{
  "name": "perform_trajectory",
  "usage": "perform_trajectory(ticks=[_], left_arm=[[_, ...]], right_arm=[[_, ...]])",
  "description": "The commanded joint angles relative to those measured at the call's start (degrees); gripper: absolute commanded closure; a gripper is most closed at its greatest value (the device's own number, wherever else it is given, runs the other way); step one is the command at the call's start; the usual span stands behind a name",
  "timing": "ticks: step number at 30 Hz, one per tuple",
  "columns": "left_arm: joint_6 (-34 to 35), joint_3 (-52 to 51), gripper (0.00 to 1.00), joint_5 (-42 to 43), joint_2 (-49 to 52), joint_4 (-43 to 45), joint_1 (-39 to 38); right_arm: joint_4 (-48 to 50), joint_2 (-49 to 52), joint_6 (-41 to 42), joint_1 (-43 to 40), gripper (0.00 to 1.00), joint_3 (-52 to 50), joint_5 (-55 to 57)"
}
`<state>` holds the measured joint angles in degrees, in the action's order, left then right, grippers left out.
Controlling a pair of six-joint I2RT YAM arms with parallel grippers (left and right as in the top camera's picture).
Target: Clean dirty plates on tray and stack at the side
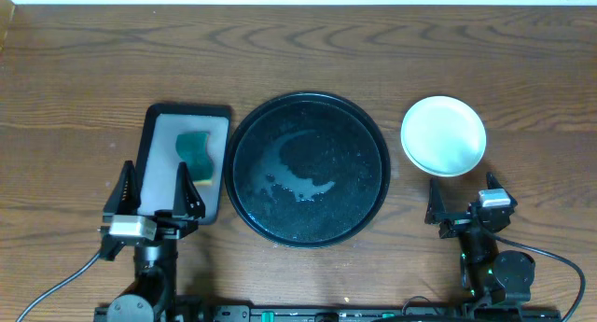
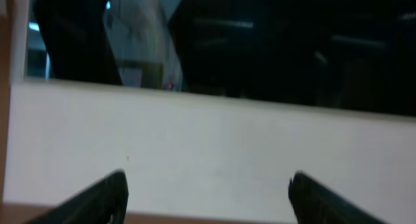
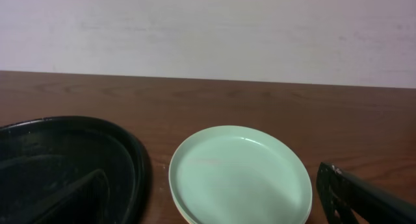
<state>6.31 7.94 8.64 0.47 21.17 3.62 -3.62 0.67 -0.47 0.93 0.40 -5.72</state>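
Note:
The round black tray (image 1: 308, 98) lies mid-table with no plates on it, its wet floor glinting; its right rim (image 3: 133, 159) also shows in the right wrist view. To its right a pale mint plate (image 1: 443, 135) (image 3: 240, 175) tops a low stack on the wood, with another rim just showing under its front edge. My right gripper (image 1: 462, 193) (image 3: 214, 201) hangs open just in front of that stack, holding nothing. My left gripper (image 1: 156, 180) (image 2: 207, 188) is open and holds nothing near the front end of the sponge tray, its camera facing the wall.
A rectangular black tray (image 1: 154, 140) with a green sponge (image 1: 196, 156) sits left of the round tray. Bare brown wood runs along the back of the table and between the trays and the stack.

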Motion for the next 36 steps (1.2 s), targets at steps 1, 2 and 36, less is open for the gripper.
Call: perform_trajectory(ticks=[1,2,36], left_arm=[[1.5,-3.9,0.20,-0.3,-0.3,2.1,-0.2],[1.5,-4.6,0.20,-0.3,-0.3,1.8,-0.2],[-4.6,-7.7,0.20,-6.7,-0.4,-25.2,-0.2]], right_arm=[[-0.3,-0.4,-0.5,-0.3,0.01,-0.1,0.1],[-0.3,-0.4,-0.5,-0.3,0.01,-0.1,0.1],[-0.3,-0.4,-0.5,-0.3,0.01,-0.1,0.1]])
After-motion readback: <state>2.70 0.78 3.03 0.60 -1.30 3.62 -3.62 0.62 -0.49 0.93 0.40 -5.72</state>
